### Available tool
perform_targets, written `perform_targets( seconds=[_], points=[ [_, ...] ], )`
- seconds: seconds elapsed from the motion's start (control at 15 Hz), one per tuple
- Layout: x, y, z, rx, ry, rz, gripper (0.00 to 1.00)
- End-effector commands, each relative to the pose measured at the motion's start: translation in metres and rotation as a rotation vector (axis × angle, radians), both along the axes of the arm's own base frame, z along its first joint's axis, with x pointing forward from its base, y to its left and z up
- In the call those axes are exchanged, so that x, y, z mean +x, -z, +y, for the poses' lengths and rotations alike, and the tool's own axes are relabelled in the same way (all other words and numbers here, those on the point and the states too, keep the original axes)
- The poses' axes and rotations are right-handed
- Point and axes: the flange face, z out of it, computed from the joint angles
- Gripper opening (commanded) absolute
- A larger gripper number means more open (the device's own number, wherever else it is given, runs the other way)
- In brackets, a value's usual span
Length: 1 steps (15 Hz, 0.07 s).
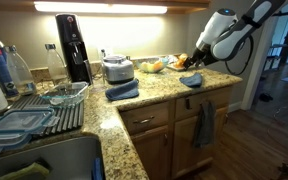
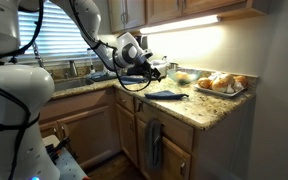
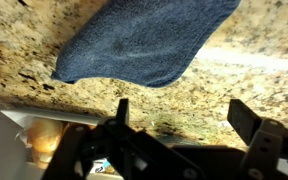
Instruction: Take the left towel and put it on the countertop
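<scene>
The left towel (image 3: 144,40), a dark slate-blue cloth, lies flat on the speckled granite countertop (image 3: 214,90). It shows in both exterior views (image 1: 192,79) (image 2: 167,95), near the counter's front edge. My gripper (image 3: 184,120) is open and empty, with bare granite between its fingers, just off the towel's edge. In the exterior views the gripper (image 1: 191,62) (image 2: 147,70) hovers a little above the counter beside the towel.
A darker grey-blue towel (image 1: 203,122) (image 2: 154,140) hangs on the cabinet front below. A lighter blue folded cloth (image 1: 122,90) lies by a white appliance (image 1: 117,68). A plate of food (image 2: 222,84), a soda maker (image 1: 72,45) and a dish rack (image 1: 44,105) stand on the counter.
</scene>
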Motion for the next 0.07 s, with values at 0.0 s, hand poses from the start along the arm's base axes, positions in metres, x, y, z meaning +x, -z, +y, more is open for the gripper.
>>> perform_targets(
  seconds=[0.0],
  points=[
    [-0.0001, 0.0000, 0.0000, 0.000, 0.001, 0.001, 1.00]
  ],
)
